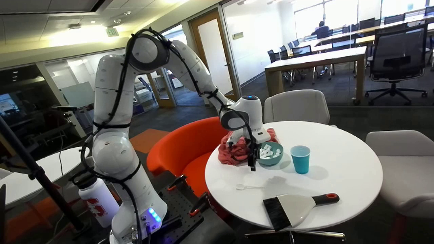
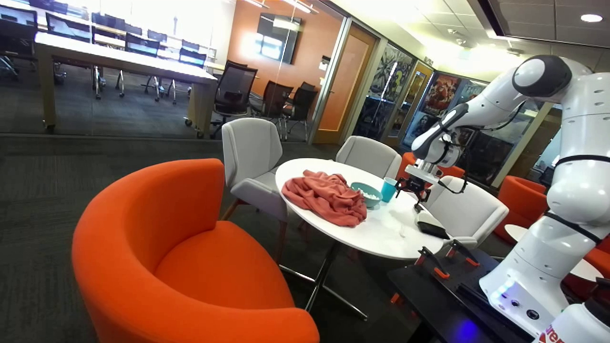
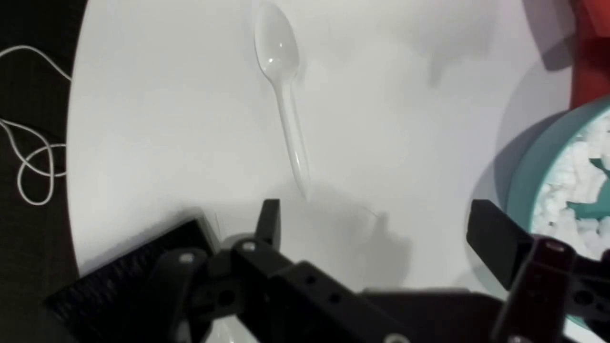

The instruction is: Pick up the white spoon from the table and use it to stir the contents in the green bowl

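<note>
Gripper point(image 3: 374, 219) above table point(image 1: 346, 162), jaws wide apart;
the spoon point(image 3: 287, 108) lies toward the edge facing the robot point(image 1: 113, 152); the bowl point(image 1: 271, 161) holds white pieces point(image 3: 582, 183).

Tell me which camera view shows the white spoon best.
The wrist view: there the white spoon appears large and whole, with nothing covering it. Both exterior views show it small and pale: in an exterior view the white spoon has a readable shape; in an exterior view the white spoon is just a faint mark.
</note>
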